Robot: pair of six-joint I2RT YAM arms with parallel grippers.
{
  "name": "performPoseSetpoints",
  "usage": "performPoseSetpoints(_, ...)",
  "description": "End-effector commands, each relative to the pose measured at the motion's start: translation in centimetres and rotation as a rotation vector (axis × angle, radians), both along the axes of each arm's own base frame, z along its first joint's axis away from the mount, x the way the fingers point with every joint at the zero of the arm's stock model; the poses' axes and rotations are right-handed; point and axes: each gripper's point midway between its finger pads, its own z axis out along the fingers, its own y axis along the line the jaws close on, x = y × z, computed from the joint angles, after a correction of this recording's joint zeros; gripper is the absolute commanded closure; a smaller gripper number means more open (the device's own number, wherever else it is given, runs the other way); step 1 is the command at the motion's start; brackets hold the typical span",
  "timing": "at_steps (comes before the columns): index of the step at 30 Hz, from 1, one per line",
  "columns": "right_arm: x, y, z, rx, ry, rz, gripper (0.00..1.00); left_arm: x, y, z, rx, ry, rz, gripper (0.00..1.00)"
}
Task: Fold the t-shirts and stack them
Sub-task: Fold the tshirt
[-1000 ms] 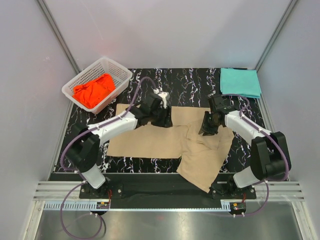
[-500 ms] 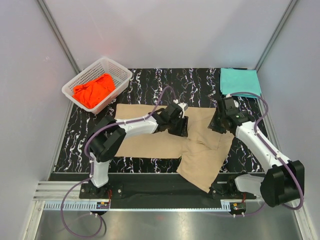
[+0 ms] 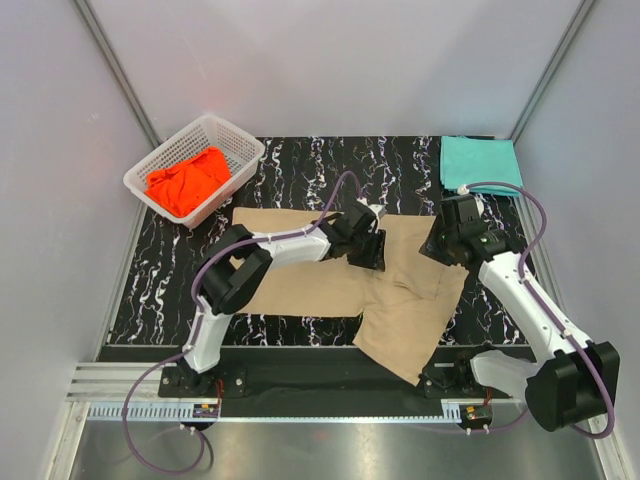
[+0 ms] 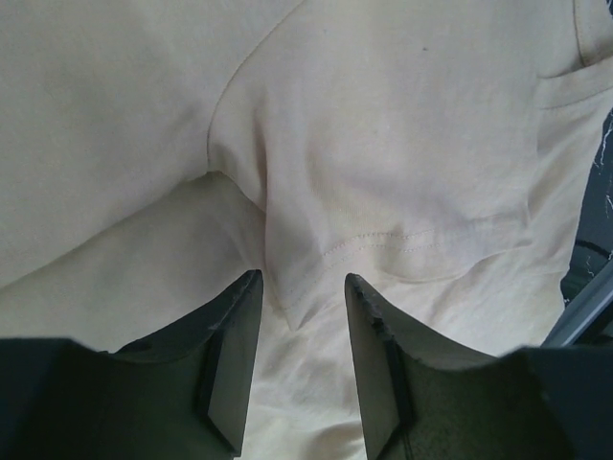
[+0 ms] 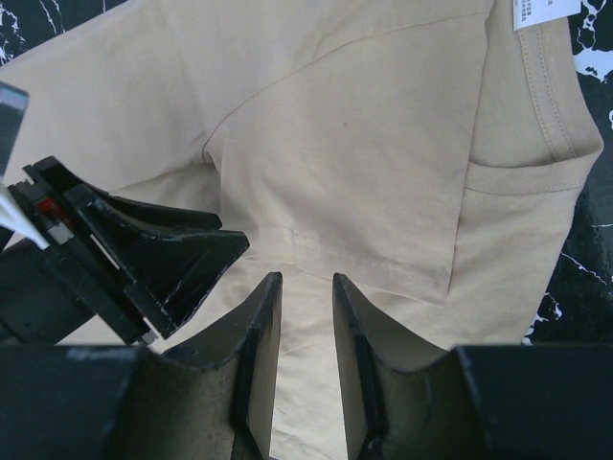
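Observation:
A tan t-shirt [image 3: 300,280] lies spread on the black marbled table [image 3: 330,160], its right part angled toward the front edge. My left gripper [image 3: 368,246] hovers low over the shirt's middle. In the left wrist view it [image 4: 302,283] is open, a sleeve hem corner [image 4: 287,311] lying under the gap, nothing pinched. My right gripper [image 3: 437,246] is over the shirt's right side. In its own view it [image 5: 305,280] is open narrowly above the folded sleeve [image 5: 383,259], with the left gripper [image 5: 144,268] close on its left. A folded teal t-shirt [image 3: 480,163] lies at the back right. An orange-red t-shirt [image 3: 188,178] sits in the basket.
The white lattice basket [image 3: 240,150] stands at the back left corner, partly off the table. Grey walls with metal posts enclose the table on three sides. A white neck label [image 5: 546,10] shows at the shirt's collar. Purple cables loop above both arms.
The left arm has reached rightward across the shirt to the sleeve, and its jaws have narrowed. The right gripper has shifted a little right. The cloth between them lies flatter.

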Motion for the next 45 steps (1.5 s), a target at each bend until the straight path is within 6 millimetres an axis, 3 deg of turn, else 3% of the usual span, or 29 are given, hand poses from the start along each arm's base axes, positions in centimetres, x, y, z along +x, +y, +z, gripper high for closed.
performPoseSetpoints(1, 0.3, -0.3, 2.2, -0.001, -0.068, 0.005, 0.65, 0.2, -1.4, 0.8, -0.026, 0.007, -0.017, 0.55)
performPoseSetpoints(7, 0.4, -0.3, 3.0, 0.000, -0.087, 0.014, 0.65, 0.2, -1.8, 0.4, -0.020, 0.028, -0.035, 0.60)
performPoseSetpoints(12, 0.3, -0.4, 3.1, -0.006, -0.090, 0.012, 0.65, -0.1, -1.5, 0.8, -0.013, 0.035, -0.032, 0.85)
performPoseSetpoints(13, 0.4, -0.4, 2.9, -0.009, -0.087, 0.012, 0.65, -0.2, -1.5, 1.2, -0.017, 0.034, -0.032, 0.95)
performPoseSetpoints(15, 0.3, -0.5, 2.8, -0.010, -0.083, 0.010, 0.65, -0.2, -1.4, 1.7, -0.017, 0.037, -0.027, 0.99)
performPoseSetpoints(19, 0.4, -0.4, 2.4, -0.013, -0.070, 0.011, 0.64, 0.3, -1.1, 2.6, 0.008, 0.030, -0.003, 1.00)
performPoseSetpoints(33, -0.4, -0.8, 0.9, -0.040, 0.004, 0.005, 0.64, 1.1, 0.7, 1.2, 0.093, 0.044, 0.099, 1.00)
performPoseSetpoints(35, -0.7, -0.8, 0.9, -0.038, 0.015, 0.006, 0.64, 1.1, 0.7, 1.4, 0.089, 0.042, 0.100, 0.94)
performPoseSetpoints(36, -1.0, -0.8, 0.7, -0.036, 0.031, 0.006, 0.64, 1.1, 0.8, 1.5, 0.092, 0.044, 0.102, 0.86)
performPoseSetpoints(38, -1.4, -0.6, 0.6, -0.016, 0.052, -0.013, 0.64, 1.0, 0.9, 1.9, 0.091, 0.033, 0.085, 0.51)
performPoseSetpoints(39, -2.2, -0.9, 0.1, -0.016, 0.096, -0.037, 0.64, 0.9, 0.9, 2.3, 0.084, 0.030, 0.075, 0.45)
performPoseSetpoints(41, -3.2, -0.7, -0.2, 0.018, 0.158, -0.094, 0.66, 0.7, 1.5, 3.2, 0.084, 0.006, 0.074, 0.39)
performPoseSetpoints(42, -4.6, -0.9, -0.7, 0.015, 0.223, -0.113, 0.67, 0.7, 1.8, 3.7, 0.081, -0.011, 0.078, 0.39)
performPoseSetpoints(44, -6.1, 0.0, -1.1, 0.081, 0.282, -0.146, 0.69, 0.9, 3.0, 5.7, 0.076, -0.066, 0.109, 0.36)
performPoseSetpoints(45, -6.6, 0.5, -0.9, 0.124, 0.268, -0.141, 0.70, 1.0, 3.3, 7.6, 0.052, -0.099, 0.121, 0.36)
